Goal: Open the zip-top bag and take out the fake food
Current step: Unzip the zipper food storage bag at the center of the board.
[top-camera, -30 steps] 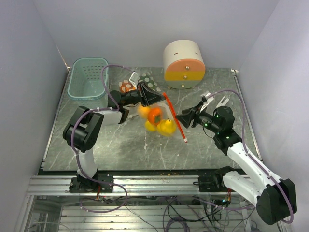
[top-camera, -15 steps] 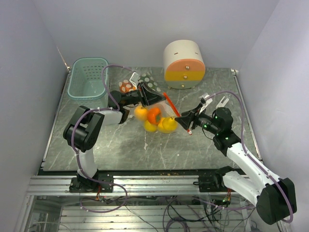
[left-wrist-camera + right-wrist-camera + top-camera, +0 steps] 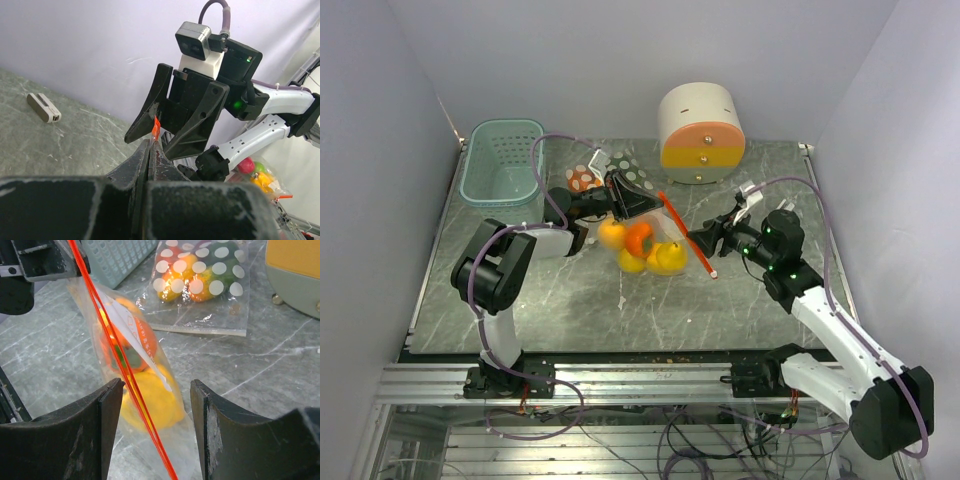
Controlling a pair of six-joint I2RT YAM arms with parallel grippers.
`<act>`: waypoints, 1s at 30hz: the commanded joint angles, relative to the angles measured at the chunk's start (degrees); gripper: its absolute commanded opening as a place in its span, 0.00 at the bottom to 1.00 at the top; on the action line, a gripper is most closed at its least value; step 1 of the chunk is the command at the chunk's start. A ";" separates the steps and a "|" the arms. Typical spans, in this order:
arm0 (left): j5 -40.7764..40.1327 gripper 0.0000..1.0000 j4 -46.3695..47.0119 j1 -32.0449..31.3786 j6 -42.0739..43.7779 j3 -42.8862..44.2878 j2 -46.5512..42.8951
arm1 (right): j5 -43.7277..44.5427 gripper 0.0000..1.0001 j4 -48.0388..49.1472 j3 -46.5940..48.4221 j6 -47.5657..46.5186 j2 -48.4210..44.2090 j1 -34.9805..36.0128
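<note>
Top external: left gripper (image 3: 642, 200) clamps zip-top bag (image 3: 655, 248); right gripper (image 3: 700, 241) gapes, seemingly straddling it.

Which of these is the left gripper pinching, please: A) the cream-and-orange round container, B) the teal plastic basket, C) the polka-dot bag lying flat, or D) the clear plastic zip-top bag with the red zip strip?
D: the left gripper is shut on one end of the clear zip-top bag.

Tilted clear zip-top bag (image 3: 672, 232) holds yellow, orange fake food (image 3: 666, 260).
</note>
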 commanded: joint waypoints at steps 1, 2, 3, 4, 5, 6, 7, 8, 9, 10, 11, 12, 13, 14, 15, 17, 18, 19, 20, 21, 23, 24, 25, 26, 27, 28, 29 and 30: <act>0.49 0.07 12.29 -0.37 0.65 0.61 -0.30 | 1.13 0.57 0.42 0.14 -1.13 0.65 -0.25; 0.50 0.07 12.29 -0.37 0.65 0.67 -0.29 | 1.19 0.57 0.56 0.07 -1.09 0.92 -0.21; 0.42 0.07 12.29 -0.37 0.63 0.71 -0.25 | 1.19 0.57 0.65 0.10 -1.13 1.15 -0.24; 0.41 0.07 12.29 -0.37 0.63 0.64 -0.22 | 1.22 0.57 0.56 0.13 -1.17 1.31 -0.21; 0.41 0.07 12.28 -0.37 0.65 0.59 -0.22 | 1.20 0.57 0.61 0.14 -1.24 1.45 -0.24; 0.41 0.07 12.26 -0.37 0.65 0.57 -0.22 | 1.20 0.57 0.62 0.07 -1.31 1.54 -0.25; 0.41 0.07 12.26 -0.37 0.65 0.60 -0.22 | 1.16 0.57 0.68 -0.04 -1.31 1.53 -0.21; 0.41 0.07 12.26 -0.37 0.65 0.54 -0.31 | 1.33 0.57 0.82 -0.16 -1.31 1.60 -0.25; 0.37 0.07 12.29 -0.37 0.72 0.46 -0.35 | 1.36 0.57 0.94 -0.28 -1.31 1.64 -0.23; 0.36 0.07 12.29 -0.37 0.74 0.44 -0.31 | 1.40 0.57 1.04 -0.42 -1.33 1.72 -0.22; 0.33 0.07 12.29 -0.37 0.74 0.50 -0.37 | 1.29 0.57 1.18 -0.54 -1.31 1.91 -0.23; 0.32 0.07 12.29 -0.37 0.66 0.52 -0.31 | 1.24 0.57 1.34 -0.64 -1.27 2.13 -0.26; 0.36 0.07 12.29 -0.37 0.65 0.58 -0.31 | 1.22 0.57 1.48 -0.77 -1.23 2.37 -0.21; 0.40 0.07 12.29 -0.37 0.58 0.59 -0.31 | 1.30 0.57 1.64 -0.93 -1.22 2.45 -0.24; 0.48 0.07 12.26 -0.37 0.56 0.68 -0.31 | 1.41 0.57 1.86 -1.06 -1.19 2.63 -0.20; 0.65 0.07 12.29 -0.37 0.56 0.66 -0.41 | 1.57 0.57 1.83 -0.88 -1.02 2.67 -0.25; 0.67 0.07 12.29 -0.37 0.56 0.70 -0.44 | 1.53 0.57 1.81 -0.69 -0.90 2.46 -0.26; 0.75 0.07 12.25 -0.37 0.56 0.66 -0.40 | 1.42 0.57 1.84 -0.47 -0.81 2.08 -0.23; 0.76 0.07 12.28 -0.37 0.56 0.67 -0.31 | 1.21 0.57 1.63 -0.10 -0.73 1.64 -0.25; 0.76 0.07 12.28 -0.37 0.49 0.62 -0.24 | 0.78 0.57 1.03 0.64 -0.80 0.95 -0.22; 0.69 0.07 12.22 -0.37 0.57 0.37 -0.31 | 0.42 0.57 -0.32 1.45 -1.04 -0.17 -0.23; 0.65 0.07 12.28 -0.37 0.68 0.25 -0.35 | 0.71 0.57 -0.62 1.60 -1.09 -0.66 -0.25; 0.60 0.07 12.29 -0.37 0.73 0.20 -0.39 | 1.24 0.57 -1.04 1.69 -1.20 -1.17 -0.24; 0.59 0.07 12.29 -0.37 0.76 0.15 -0.39 | 1.72 0.57 -1.19 1.78 -1.36 -1.57 -0.25; 0.58 0.07 12.29 -0.37 0.74 0.19 -0.33 | 2.16 0.57 -1.37 1.84 -1.46 -1.75 -0.26; 0.58 0.07 12.28 -0.40 0.74 0.25 -0.31 | 2.34 0.57 -1.46 1.89 -1.55 -1.79 -0.23; 0.58 0.07 12.29 -0.38 0.66 0.32 -0.31 | 2.38 0.57 -1.49 1.89 -1.69 -1.69 -0.25; 0.65 0.07 12.29 -0.38 0.65 0.31 -0.35 | 2.40 0.57 -1.42 1.83 -1.67 -1.60 -0.21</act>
